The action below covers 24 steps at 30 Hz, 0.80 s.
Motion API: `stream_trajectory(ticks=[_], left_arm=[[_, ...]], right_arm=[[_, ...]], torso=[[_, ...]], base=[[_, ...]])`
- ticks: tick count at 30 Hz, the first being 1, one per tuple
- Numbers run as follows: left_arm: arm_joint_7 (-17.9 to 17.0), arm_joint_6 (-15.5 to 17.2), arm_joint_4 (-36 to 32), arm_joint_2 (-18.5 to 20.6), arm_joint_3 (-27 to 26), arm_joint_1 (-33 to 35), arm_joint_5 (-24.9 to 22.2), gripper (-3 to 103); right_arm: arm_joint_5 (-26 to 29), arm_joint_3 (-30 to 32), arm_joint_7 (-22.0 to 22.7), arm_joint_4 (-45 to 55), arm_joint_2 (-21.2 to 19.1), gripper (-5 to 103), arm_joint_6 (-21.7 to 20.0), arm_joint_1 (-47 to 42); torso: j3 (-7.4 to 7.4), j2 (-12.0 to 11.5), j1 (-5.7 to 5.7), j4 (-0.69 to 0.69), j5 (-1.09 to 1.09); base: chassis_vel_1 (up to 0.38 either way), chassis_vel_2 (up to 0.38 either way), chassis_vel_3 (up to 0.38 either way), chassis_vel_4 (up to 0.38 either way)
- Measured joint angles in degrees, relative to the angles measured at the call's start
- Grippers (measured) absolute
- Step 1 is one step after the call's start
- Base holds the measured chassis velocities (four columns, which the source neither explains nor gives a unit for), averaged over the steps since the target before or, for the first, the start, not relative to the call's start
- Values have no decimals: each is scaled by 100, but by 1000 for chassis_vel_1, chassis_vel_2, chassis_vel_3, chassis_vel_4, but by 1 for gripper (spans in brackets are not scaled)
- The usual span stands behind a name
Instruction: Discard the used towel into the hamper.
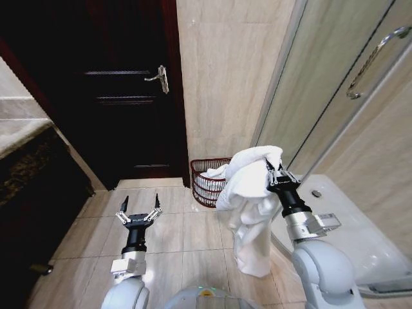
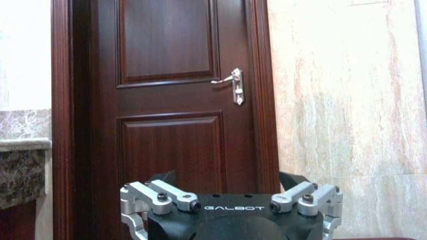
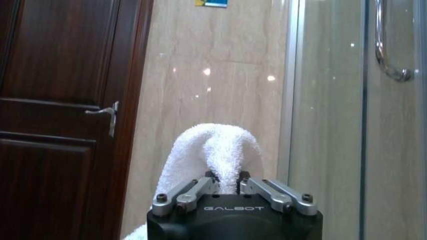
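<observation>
Fluffy white towel (image 1: 248, 193) hangs pinched in the right gripper (image 1: 277, 172) near the round wire-mesh hamper (image 1: 207, 181); left gripper (image 1: 138, 209) spread.

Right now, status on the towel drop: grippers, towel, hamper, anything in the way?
Right gripper shut on towel, held up, hanging. Left gripper open, idle over floor. Hamper by wall, just beyond towel. Path unobstructed.

Dark wooden panelled door (image 1: 125, 90), shut, with a metal lever handle (image 1: 158, 78). Beige stone-look tiled wall (image 1: 222, 77) adjoins the door on one side. Glass shower enclosure (image 1: 335, 84) with a metal pull handle (image 1: 373, 61) stands beyond it. Floor tiles (image 1: 187, 238) are glossy beige. Marble-topped counter (image 1: 22, 132) sits at the left.
</observation>
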Motion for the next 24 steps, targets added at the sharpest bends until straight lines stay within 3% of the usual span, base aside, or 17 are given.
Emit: stream_trajectory(ticks=[24], left_arm=[[22, 14, -105, -2, 9, -12, 69, 100]], right_arm=[[140, 97, 0, 26, -22, 12, -35, 125]], torso=[[335, 558, 225, 0, 0]], base=[[0, 0, 0, 0]])
